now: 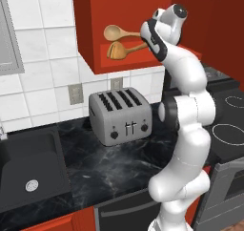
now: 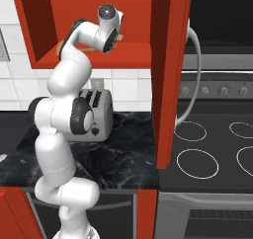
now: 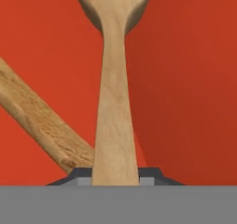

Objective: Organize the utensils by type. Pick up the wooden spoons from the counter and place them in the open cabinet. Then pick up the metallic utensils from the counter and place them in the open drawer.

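The gripper point(image 3: 115, 174) is inside the open cabinet point(image 1: 95, 5), jaws narrowed on the handle of a wooden spoon point(image 3: 114, 102) — another spoon point(image 1: 121, 49) lies just beside and below — so the next move is probably lowering and releasing.

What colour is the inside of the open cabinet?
Red-orange cabinet; the hand view shows it best, behind the held wooden spoon.

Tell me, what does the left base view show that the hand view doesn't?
Left base view alone: the toaster, the sink, the stove, and the cabinet from outside. Hand view alone: a close look at the gripper shut on the held wooden spoon, beside the second spoon's handle. Both show two wooden spoons against the red cabinet.
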